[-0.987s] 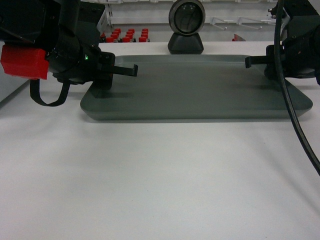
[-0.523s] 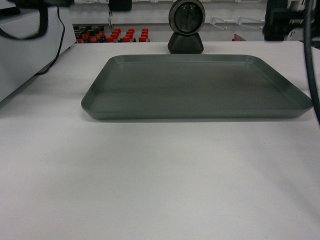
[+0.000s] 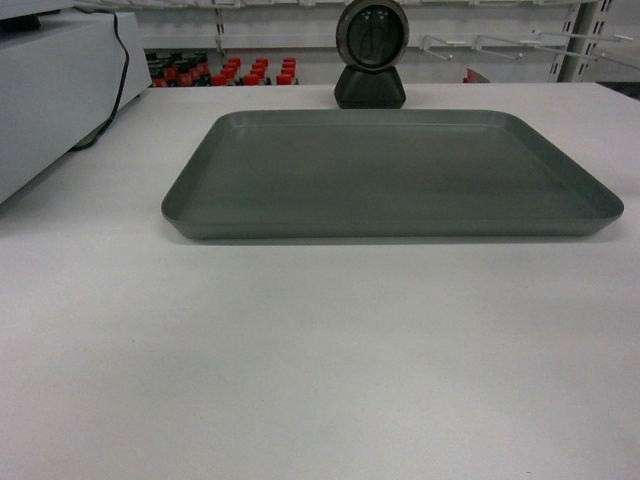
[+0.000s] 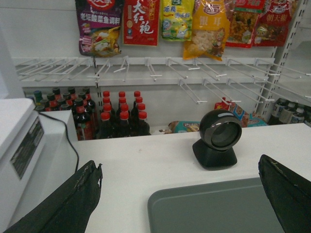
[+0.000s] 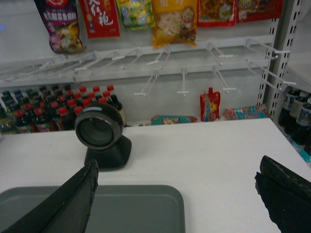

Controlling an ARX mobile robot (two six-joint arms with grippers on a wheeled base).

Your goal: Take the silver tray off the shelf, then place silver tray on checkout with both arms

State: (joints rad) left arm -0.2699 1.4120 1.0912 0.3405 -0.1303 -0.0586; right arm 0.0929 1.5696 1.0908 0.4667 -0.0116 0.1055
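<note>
The silver tray (image 3: 390,175) lies flat on the white checkout (image 3: 320,350), just in front of the round black scanner (image 3: 372,50). Neither arm shows in the head view. In the left wrist view my left gripper (image 4: 180,162) hangs open above the tray's far left corner (image 4: 218,208), holding nothing. Seen from the right wrist, my right gripper (image 5: 177,167) is open over the tray's far right corner (image 5: 131,208), also with nothing in it. The shelf is in view.
A pale grey box (image 3: 50,90) with a black cable stands at the counter's left end (image 4: 19,141). Behind the counter are peg hooks (image 4: 194,73) with snack bags and rows of red-capped bottles (image 4: 121,116). The scanner (image 5: 99,128) stands close to the tray's far rim.
One second ago both grippers were at the tray's two ends. They have since drawn up and back out of the head view. The tray has stayed where it was.
</note>
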